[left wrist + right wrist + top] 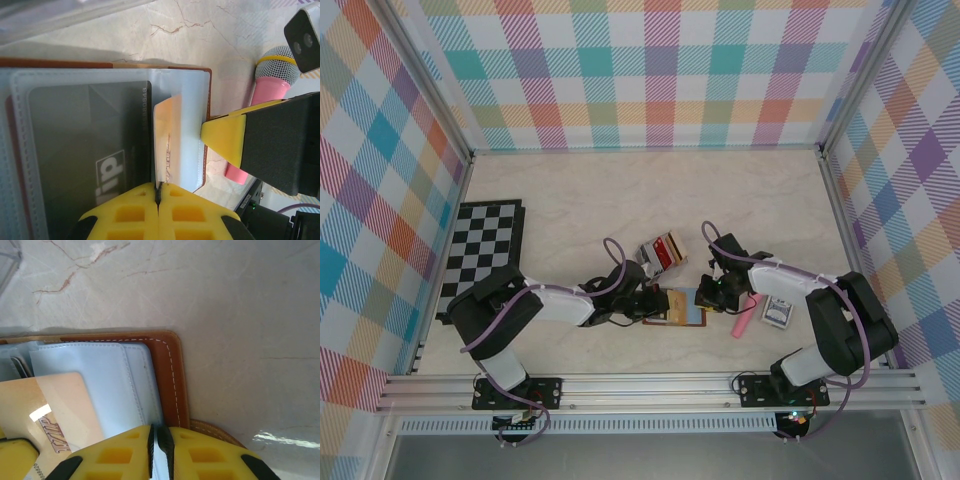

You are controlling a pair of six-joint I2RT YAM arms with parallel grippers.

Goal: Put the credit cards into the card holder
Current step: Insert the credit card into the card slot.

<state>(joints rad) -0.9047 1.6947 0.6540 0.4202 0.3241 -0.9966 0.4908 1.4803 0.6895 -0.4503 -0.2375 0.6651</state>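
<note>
The brown card holder point(195, 95) is laid open on the table between the two grippers, with its pale blue inside facing up. A pale orange credit card point(167, 140) is clamped by its near end in the left gripper point(159, 197), whose jaws are shut tight on it. The card's long side is pointed straight away from those jaws, along the mouth of the blue pocket, so a sideways push toward the right gripper is what seems to be called for. How far the leading long edge sits under a pocket lip cannot be told. The right gripper point(160, 445) is set at the holder's outer edge with its jaws nearly together. A strip of the blue lining seems to be pinched between them, which should stop the holder sliding. A dark card point(85, 140) is seen behind the clear window. The orange card is thin and shiny, with writing printed along one side
</note>
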